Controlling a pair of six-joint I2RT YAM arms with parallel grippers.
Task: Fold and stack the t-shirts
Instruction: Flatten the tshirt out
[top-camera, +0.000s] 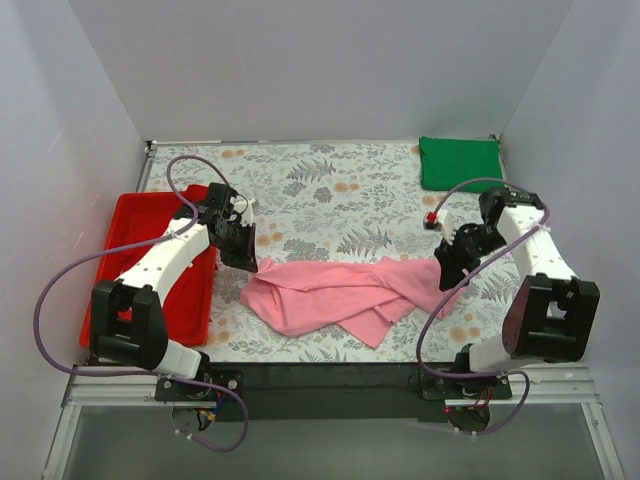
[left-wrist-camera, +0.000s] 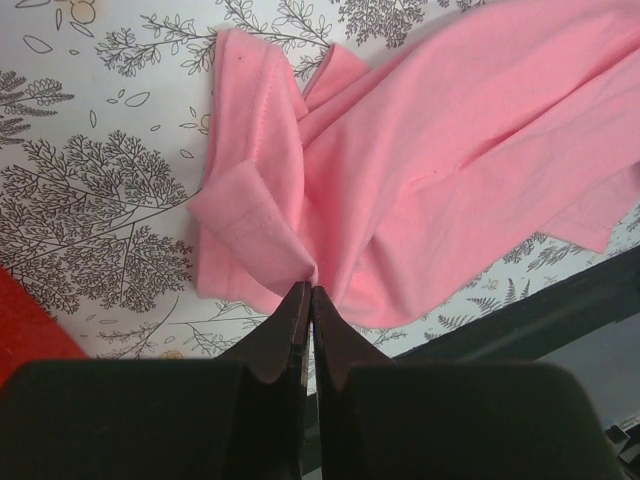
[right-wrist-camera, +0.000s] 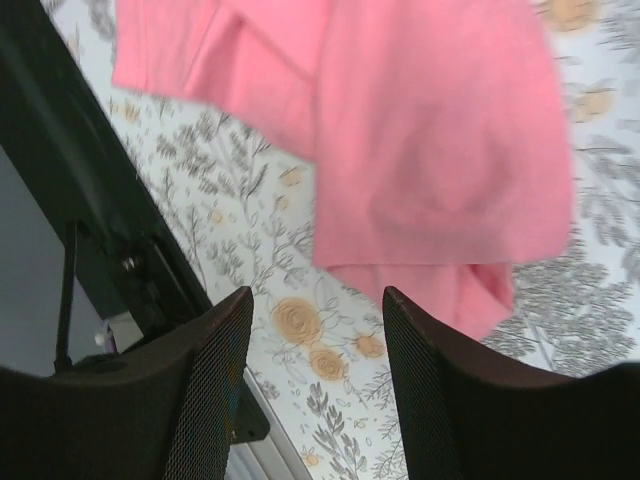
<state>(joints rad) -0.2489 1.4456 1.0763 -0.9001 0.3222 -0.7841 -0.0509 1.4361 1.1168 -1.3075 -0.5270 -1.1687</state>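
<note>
A: L gripper (left-wrist-camera: 312, 292), what's it doing?

B: Clamped tight, both fingers flat together, w/ a pinch of the pink tee (left-wrist-camera: 450, 150) caught right at the tips. The cloth puckers to a point there, and a hemmed edge is folded over just beside it.

A: And the R gripper (right-wrist-camera: 318, 296)?

B: Fingers (right-wrist-camera: 215, 380) stand apart w/ nothing btwn them. From its wrist cam the pink cloth lies just past the tips, not in the gap.

A: So where's the tee overall?

B: Rumpled, not folded. It's strewn across the near-middle of the table (top-camera: 330, 190), running from the L gripper's tips over to the R gripper. The R end bunches up under that arm's wrist. One flap trails toward the black strip (top-camera: 330, 372) at the near edge.

A: The other shirt?

B: The green tee (top-camera: 460, 163) is at the far R corner of the table, lying as a flat, neat rectangle. It's well apart from the pink one and from both arms.

A: Anything else on there?

B: A red tray (top-camera: 140, 225) sits on the L side, partly under the L arm. The tray's R edge is near the pink tee's L end but doesn't touch it, afaict. There's also a tiny red-and-white bit (top-camera: 432, 219) on the R gripper itself. It's too small to say what it is.
</note>
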